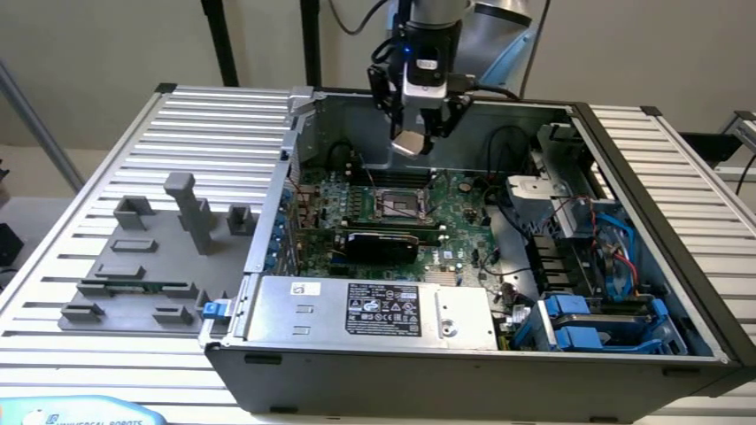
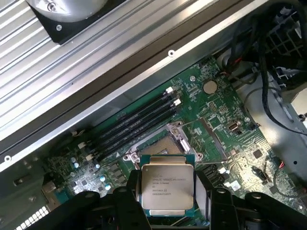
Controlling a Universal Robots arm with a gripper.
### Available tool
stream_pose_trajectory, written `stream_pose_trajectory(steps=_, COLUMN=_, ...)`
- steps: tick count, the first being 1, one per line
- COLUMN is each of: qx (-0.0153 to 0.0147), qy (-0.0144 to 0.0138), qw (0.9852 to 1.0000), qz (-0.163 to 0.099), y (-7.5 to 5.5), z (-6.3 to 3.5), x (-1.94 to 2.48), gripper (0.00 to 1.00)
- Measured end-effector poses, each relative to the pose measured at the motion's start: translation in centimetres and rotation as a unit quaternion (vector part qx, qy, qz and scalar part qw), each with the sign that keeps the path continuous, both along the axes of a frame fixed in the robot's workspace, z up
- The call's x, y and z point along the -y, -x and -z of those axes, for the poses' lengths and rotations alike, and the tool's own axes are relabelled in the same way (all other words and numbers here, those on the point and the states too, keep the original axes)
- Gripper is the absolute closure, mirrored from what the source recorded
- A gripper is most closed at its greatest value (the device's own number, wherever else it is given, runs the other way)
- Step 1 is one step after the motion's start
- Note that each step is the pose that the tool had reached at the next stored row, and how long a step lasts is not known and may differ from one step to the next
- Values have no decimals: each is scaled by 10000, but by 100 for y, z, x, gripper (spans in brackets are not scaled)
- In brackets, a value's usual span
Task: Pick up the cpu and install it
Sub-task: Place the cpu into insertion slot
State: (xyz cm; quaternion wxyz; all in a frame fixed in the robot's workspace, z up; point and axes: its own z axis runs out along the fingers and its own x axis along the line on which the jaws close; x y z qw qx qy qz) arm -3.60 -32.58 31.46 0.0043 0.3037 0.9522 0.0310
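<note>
Your claw [image 1: 416, 133] is clamped on the cpu [image 1: 408, 142]. The fingers [image 2: 128, 194] press two opposite edges, and the silver printed top faces the wrist camera. In the exterior view you see it at upper centre of the frame, hanging over the open computer case [image 1: 473, 376], with the cpu clear of the motherboard [image 1: 466, 232]. The bare socket [image 1: 399, 205] is mid-frame, below the claw. The power supply [image 1: 366, 310] is lower centre. Grey fixture blocks [image 1: 189, 211] and a green memory stick [image 1: 136, 286] sit on the slatted table [image 1: 71, 177] at the exterior view's left.
</note>
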Motion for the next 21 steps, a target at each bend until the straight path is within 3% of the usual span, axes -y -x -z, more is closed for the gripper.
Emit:
stream_pose_trajectory(steps=4, qx=-4, qy=0, qw=9994, qz=359, y=0, z=27, x=0, gripper=45)
stream_pose_trajectory(steps=8, qx=-9, qy=0, qw=9974, qz=722, y=0, z=54, x=0, gripper=45)
stream_pose_trajectory(steps=12, qx=-14, qy=0, qw=9941, qz=1085, y=0, z=82, x=0, gripper=45)
stream_pose_trajectory(steps=15, qx=-18, qy=0, qw=9908, qz=1353, y=0, z=102, x=0, gripper=45)
stream_pose_trajectory(steps=18, qx=-22, qy=0, qw=9867, qz=1627, y=0, z=124, x=0, gripper=45)
stream_pose_trajectory(steps=19, qx=-27, qy=0, qw=9801, qz=1984, y=0, z=151, x=0, gripper=45)
stream_pose_trajectory(steps=20, qx=-27, qy=0, qw=9760, qz=2176, y=0, z=166, x=0, gripper=45)
stream_pose_trajectory(steps=21, qx=-28, qy=0, qw=9739, qz=2269, y=0, z=173, x=0, gripper=45)
